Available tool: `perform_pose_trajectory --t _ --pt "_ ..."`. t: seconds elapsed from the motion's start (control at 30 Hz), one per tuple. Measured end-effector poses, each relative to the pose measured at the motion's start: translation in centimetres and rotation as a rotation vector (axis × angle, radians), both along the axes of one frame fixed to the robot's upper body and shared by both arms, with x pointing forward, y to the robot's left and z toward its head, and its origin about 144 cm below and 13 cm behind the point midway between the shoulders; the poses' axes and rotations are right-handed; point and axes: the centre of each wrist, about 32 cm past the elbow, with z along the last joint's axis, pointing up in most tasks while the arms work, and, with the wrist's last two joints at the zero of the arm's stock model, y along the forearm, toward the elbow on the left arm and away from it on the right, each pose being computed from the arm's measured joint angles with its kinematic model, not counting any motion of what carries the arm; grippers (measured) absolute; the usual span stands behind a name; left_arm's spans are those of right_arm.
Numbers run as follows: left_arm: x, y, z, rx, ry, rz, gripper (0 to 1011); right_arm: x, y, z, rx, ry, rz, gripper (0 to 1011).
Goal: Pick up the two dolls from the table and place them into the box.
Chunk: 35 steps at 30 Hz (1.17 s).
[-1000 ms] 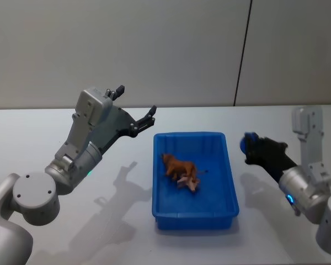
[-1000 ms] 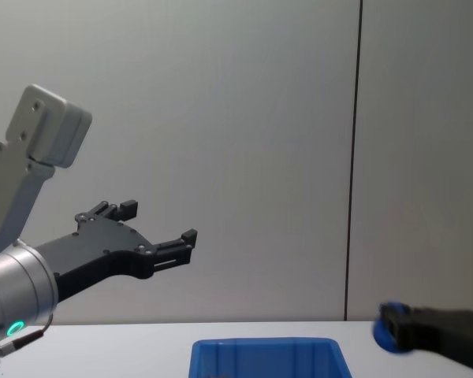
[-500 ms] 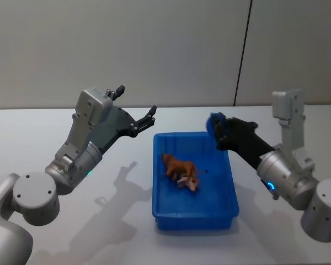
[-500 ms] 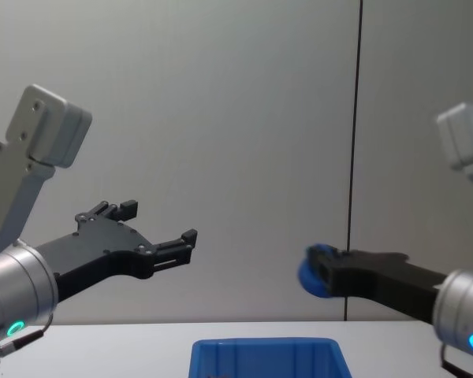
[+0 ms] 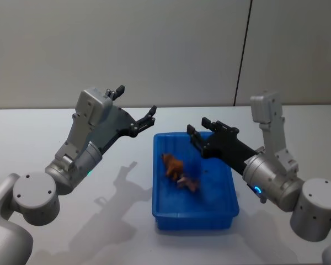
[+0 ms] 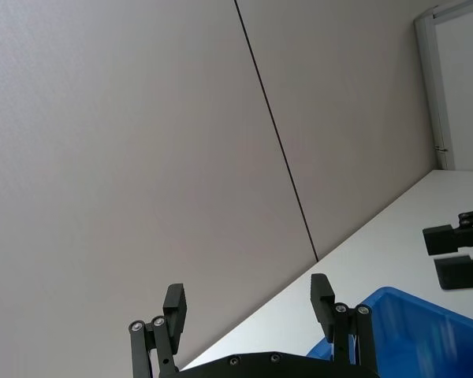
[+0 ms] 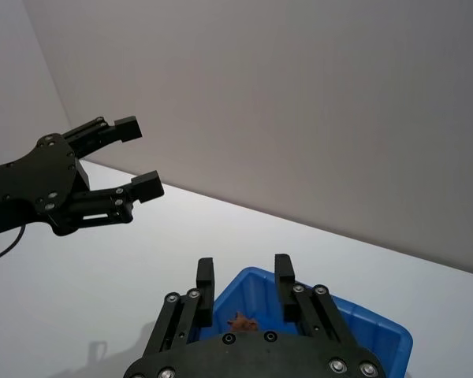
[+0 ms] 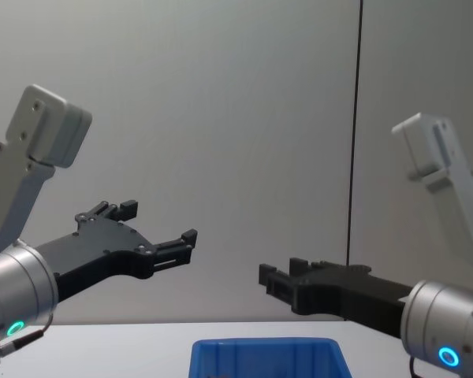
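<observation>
Left end effector (image 5: 137, 108): raised over bench (image 5: 55, 132) left of the box, fingers spread wide, empty.
Box (image 5: 220, 207): blue bin at bench centre.
Dolls: brown lion doll (image 5: 172, 164) plus a smaller pale doll (image 5: 188, 184) lay touching inside the box.
Right end effector (image 5: 197, 131): above the box's far right corner, fingers apart, empty.
Risk: right arm sat low near the rim; a careless retract could clip and shift the box.

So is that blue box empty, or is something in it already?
Not empty. The blue box holds a brown doll with a smaller pale one beside it, lying on its floor.
</observation>
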Motion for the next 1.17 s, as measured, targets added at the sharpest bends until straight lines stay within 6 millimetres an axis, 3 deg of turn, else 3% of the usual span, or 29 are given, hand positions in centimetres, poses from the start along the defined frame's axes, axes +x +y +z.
perform_pose_trajectory --t 0.2,0.67,1.17 --pt "0.0 0.0 0.0 0.0 0.0 0.0 1001 0.0 0.1 -0.2 -0.012 0.008 -0.006 622" --pt "0.0 0.0 0.0 0.0 0.0 0.0 1001 -0.5 -0.3 1.5 0.015 -0.101 -0.096 1001" --pt "0.0 0.0 0.0 0.0 0.0 0.0 1001 -1.7 -0.9 3.6 0.043 -0.22 -0.195 1001"
